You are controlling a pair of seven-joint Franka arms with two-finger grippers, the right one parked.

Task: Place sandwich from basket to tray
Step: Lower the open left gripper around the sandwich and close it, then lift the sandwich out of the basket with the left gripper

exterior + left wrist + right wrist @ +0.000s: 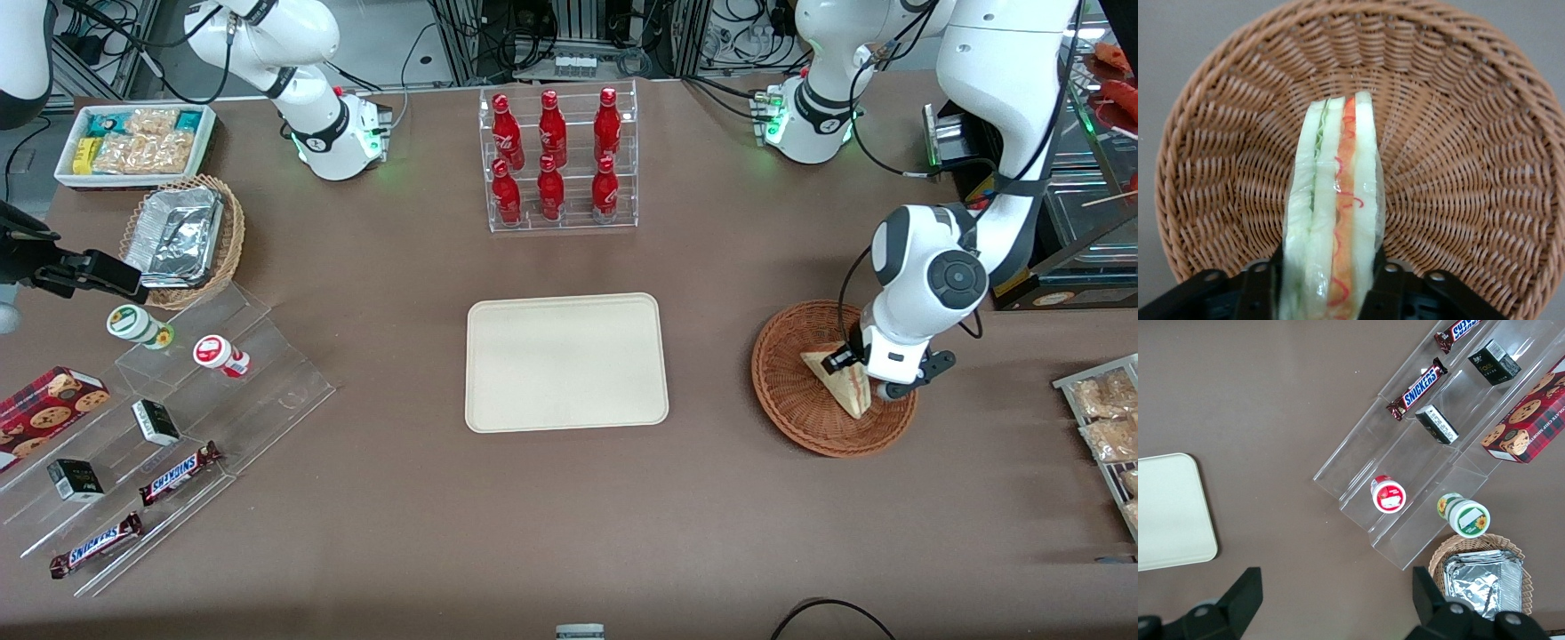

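Sandwich [1335, 220], just one, sits in the reddish-brown basket [1458, 133] with the tool [1328, 280] clamped on its two flat sides. One tray [565, 362] lies bare on the counter [569, 516] toward the parked arm, six red bottles [553, 156] farther from the front camera.

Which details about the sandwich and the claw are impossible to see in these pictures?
- Claw: fingertips cut off by the left wrist view's edge; in the front view the arm covers part of the claw.
- Clear-wrapped triangular white-bread sandwich: partly covered by the arm.
- Round reddish-brown wicker basket: whether the sandwich touches it is unclear.
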